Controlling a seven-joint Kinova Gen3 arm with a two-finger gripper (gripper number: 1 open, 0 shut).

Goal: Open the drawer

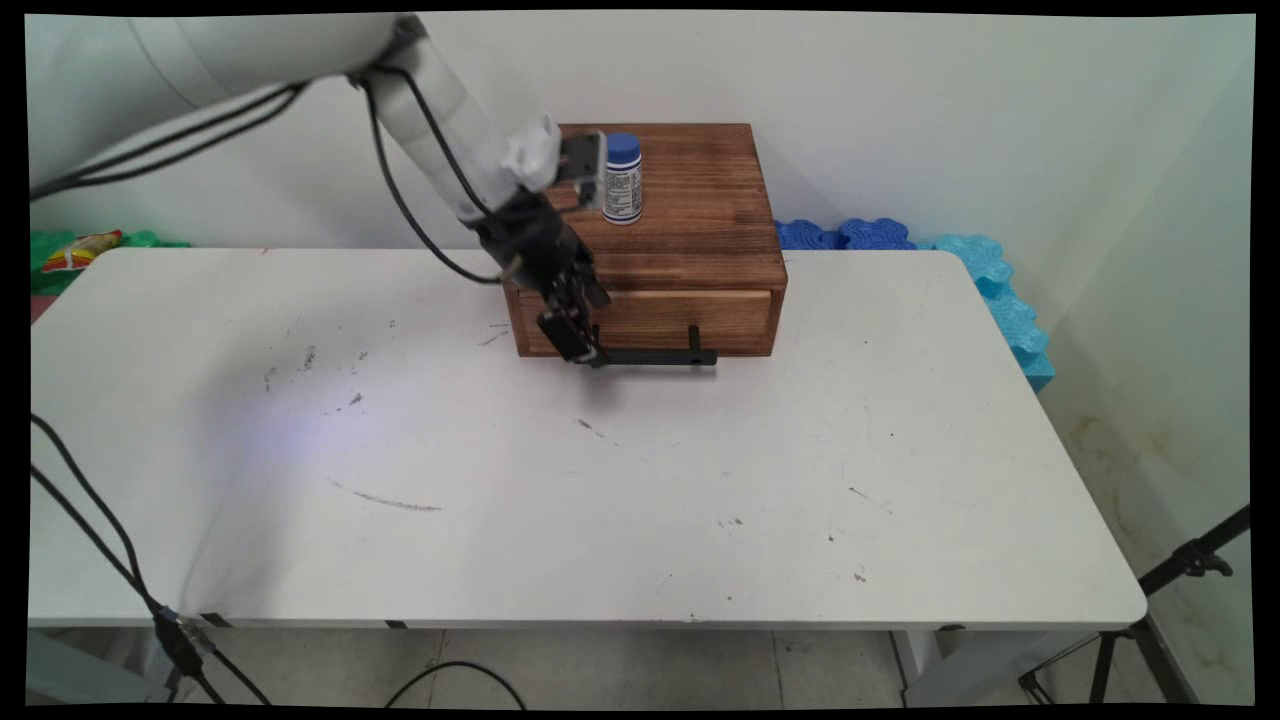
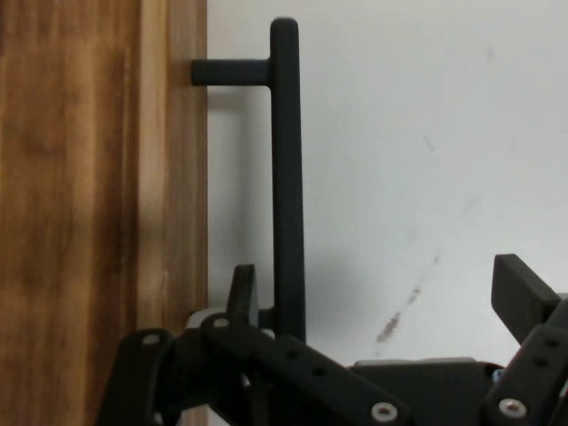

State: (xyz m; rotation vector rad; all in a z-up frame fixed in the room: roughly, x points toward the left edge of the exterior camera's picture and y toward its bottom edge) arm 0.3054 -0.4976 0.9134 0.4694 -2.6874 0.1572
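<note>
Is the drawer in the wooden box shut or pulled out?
Shut: the drawer front sits flush with the box front, and only its black handle sticks out.

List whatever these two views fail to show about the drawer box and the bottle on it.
- Bottle label: main view, print too small to read.
- Part of the drawer front: main view, hidden by the gripper.
- Drawer handle near end: hand view, covered by the gripper's linkage.
- Drawer contents: both views, the drawer front hides them.

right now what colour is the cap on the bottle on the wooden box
Blue cap on the white bottle, clearest in the main view.
</note>
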